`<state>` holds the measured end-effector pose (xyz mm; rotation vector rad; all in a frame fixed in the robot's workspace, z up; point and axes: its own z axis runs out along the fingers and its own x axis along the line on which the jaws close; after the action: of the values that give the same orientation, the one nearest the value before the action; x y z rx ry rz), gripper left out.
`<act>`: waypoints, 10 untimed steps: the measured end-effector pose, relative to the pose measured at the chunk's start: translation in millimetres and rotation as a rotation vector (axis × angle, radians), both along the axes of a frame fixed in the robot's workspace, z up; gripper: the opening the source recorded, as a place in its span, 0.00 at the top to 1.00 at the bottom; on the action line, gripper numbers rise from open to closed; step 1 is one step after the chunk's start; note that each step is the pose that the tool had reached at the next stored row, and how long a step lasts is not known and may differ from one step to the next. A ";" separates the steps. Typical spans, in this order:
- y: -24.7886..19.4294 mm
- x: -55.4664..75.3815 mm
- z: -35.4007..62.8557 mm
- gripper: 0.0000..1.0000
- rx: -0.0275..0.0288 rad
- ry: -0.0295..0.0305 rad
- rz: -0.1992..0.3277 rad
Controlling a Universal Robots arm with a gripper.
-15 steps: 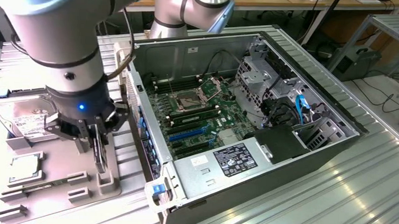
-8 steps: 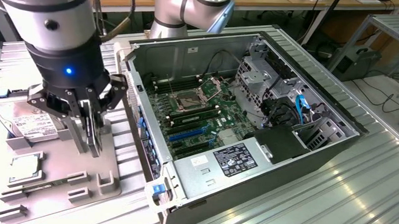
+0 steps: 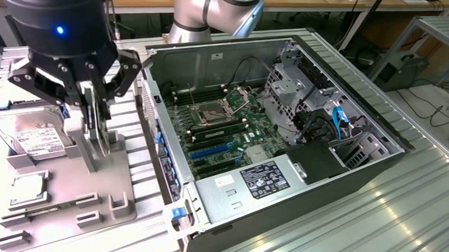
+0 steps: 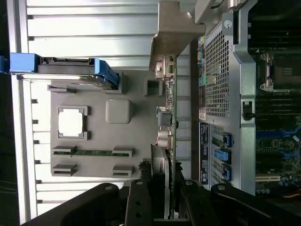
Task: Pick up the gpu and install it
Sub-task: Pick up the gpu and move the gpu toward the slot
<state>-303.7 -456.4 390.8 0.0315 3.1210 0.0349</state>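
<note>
Since the gpu (image 3: 99, 130) stands on edge in its grey holder, we find it straight beneath the gripper (image 3: 95, 102), its thin upper edge rising between the two fingers. From the wrist camera the gpu (image 4: 168, 122) shows edge-on as a narrow green strip. It runs away from the gripper (image 4: 162, 188) toward its silver bracket end. Its long axis lies level, roughly alongside the near wall of the computer case (image 4: 221, 70).

The jaws stand narrow, one finger against each face of the card, and we judge them clamped on it. Whether the card has left its slot in the holder, we cannot tell.

Outward from the card, the grey parts tray (image 3: 64, 210) spreads below and around the tool. A hard drive (image 3: 30, 133) rests on it, off to one side of the fingers.

On the tool's other side, just beside the tray, lies the open computer case (image 3: 374, 125). Its motherboard (image 3: 224, 126) faces up, and the blue expansion slots (image 3: 208, 152) sit near the wall closest to the gripper.

So the card is under the tool and the slots are off to its side, beyond that wall.
</note>
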 end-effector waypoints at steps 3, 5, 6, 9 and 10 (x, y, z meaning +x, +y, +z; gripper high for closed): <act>0.0 0.0 18.5 0.72 -0.0003 0.0000 0.000; 0.0 0.0 30.0 0.72 -0.0008 0.0000 0.000; 0.0 0.0 35.4 0.72 -0.0011 -0.0001 0.000; 0.0 0.5 41.6 0.72 -0.0217 0.0014 -0.001; 0.0 0.7 41.9 0.72 -0.0296 0.0020 -0.001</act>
<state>-303.0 -456.4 432.7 0.0327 3.1228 -0.0114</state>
